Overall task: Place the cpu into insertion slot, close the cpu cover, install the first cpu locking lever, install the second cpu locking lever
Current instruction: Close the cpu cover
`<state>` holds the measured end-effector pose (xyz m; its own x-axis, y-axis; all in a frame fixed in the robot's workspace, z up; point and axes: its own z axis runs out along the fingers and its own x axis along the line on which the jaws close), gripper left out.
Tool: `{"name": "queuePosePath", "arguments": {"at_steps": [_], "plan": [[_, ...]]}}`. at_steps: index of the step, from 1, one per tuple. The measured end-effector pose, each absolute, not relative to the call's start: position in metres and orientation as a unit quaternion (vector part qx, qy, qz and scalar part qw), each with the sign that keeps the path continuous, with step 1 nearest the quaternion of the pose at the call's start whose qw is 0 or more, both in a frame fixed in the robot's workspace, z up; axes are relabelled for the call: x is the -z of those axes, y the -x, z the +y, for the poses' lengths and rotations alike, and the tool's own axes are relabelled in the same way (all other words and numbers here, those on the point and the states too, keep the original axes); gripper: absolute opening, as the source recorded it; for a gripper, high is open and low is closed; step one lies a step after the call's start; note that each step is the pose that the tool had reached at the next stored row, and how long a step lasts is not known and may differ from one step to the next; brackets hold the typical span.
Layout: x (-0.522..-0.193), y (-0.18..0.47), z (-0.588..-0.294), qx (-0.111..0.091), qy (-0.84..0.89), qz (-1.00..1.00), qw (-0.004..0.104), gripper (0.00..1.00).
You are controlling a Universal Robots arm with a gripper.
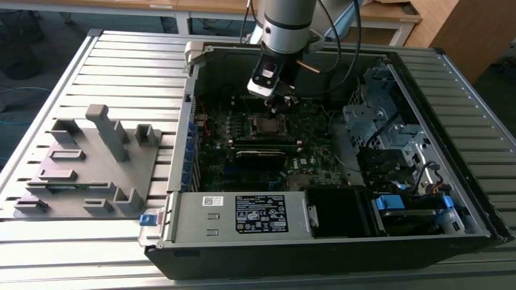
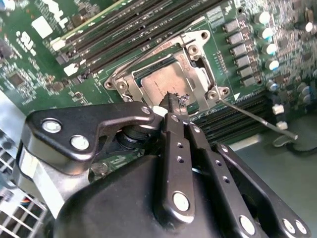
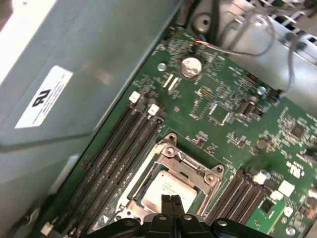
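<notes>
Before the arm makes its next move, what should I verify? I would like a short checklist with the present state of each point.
1. Chip lies flat in its seat: ok.
2. Cover is down around the chip: ok, as far as both wrist views show.
3. Thin lever is latched: not ok, it sticks out free.
4. Gripper is shut and empty: ok.
5. Gripper tips are clear of the chip: cannot tell.

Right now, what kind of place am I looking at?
Probably a robotics lab or an assembly test bench. An open computer case lies on a slatted metal table, a robot arm reaches into it, and wooden desks stand behind.
</notes>
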<state>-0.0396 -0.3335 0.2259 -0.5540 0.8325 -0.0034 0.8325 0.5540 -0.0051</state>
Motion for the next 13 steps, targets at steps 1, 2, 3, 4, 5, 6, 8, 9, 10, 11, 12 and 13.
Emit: {"name": "queuePosePath", "arguments": {"at_steps": [1,2,3,4,5,6,8,9,10,11,12,13], "plan": [[-0.2257,0.0396,-0.3335,0.003,-0.464,0.886,0.000,0.11],[-0.2255,0.0396,-0.3335,0.003,-0.456,0.890,0.000,0.11],[-0.2253,0.0396,-0.3335,0.003,-0.447,0.894,0.000,0.11],[-0.2252,0.0396,-0.3335,0.003,-0.439,0.898,0.000,0.11],[-0.2250,0.0396,-0.3335,0.003,-0.431,0.902,0.000,0.11],[-0.2248,0.0396,-0.3335,0.003,-0.423,0.906,0.000,0.11],[-0.2244,0.0396,-0.3335,0.003,-0.407,0.913,0.001,0.11],[-0.2242,0.0396,-0.3335,0.003,-0.398,0.917,0.001,0.11],[-0.2240,0.0396,-0.3335,0.003,-0.390,0.921,0.001,0.11],[-0.2239,0.0396,-0.3335,0.003,-0.381,0.924,0.001,0.11],[-0.2238,0.0396,-0.3335,0.003,-0.373,0.928,0.001,0.11],[-0.2237,0.0396,-0.3335,0.003,-0.365,0.931,0.001,0.11]]}}
